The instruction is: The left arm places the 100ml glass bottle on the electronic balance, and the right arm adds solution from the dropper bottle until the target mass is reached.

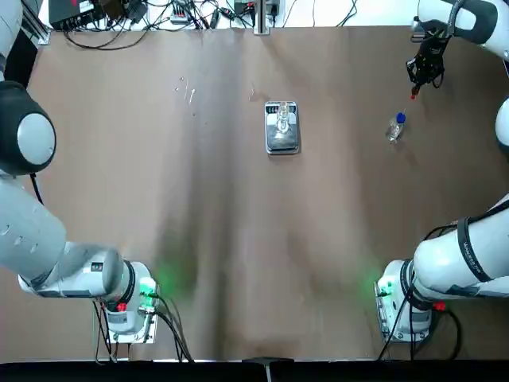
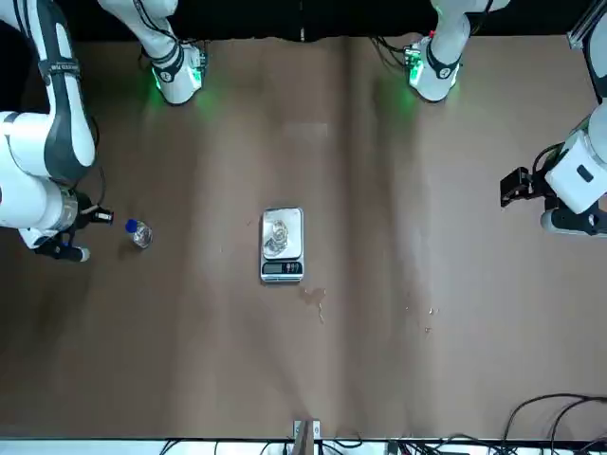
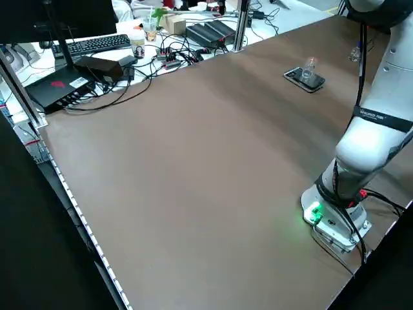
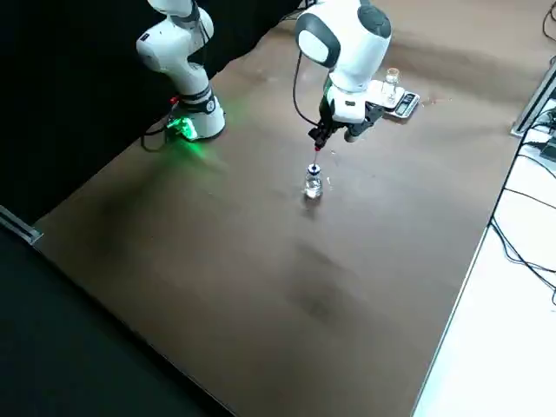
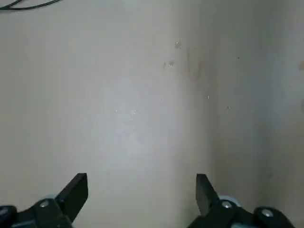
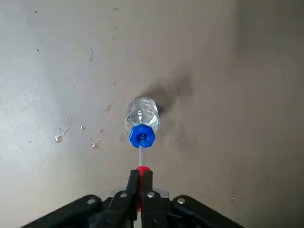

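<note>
The right pincer point(image 6: 141, 173) squeezes the red dropper top point(image 6: 143, 169) above the blue-collared bottle point(image 6: 143, 116); the left pincer point(image 5: 142, 185) is wide apart over the surface point(image 5: 128, 95).

Glass bottle point(image 2: 276, 237) on balance point(image 2: 282, 268) — dropper bottle point(image 2: 141, 235) right.

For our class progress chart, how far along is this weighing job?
Done: the colourless glass bottle stands on the silver-grey balance. In hand: the right gripper, above the blue-collared clear bottle, grips its red dropper top. Left: apparently dosing to the target mass. The open left gripper waits aside.
</note>
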Tool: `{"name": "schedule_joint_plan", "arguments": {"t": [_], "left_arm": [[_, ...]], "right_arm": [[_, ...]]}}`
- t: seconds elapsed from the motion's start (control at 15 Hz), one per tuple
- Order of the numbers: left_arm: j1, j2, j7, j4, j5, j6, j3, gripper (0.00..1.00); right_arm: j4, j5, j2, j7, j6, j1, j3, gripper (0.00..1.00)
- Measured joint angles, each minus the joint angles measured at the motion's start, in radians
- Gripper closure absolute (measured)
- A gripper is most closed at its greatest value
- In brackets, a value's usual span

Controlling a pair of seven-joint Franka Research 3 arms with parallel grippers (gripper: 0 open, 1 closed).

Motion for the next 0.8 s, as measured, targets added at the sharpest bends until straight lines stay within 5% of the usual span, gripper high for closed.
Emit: {"name": "schedule_joint_plan", "arguments": {"t": [0.8], "left_arm": [[0.000,0.002,0.000,-0.003,0.000,0.000,0.000,0.00]], "right_arm": [[-0.051,0.000,0.000,-0.003,0.064,0.000,0.002,0.95]]}}
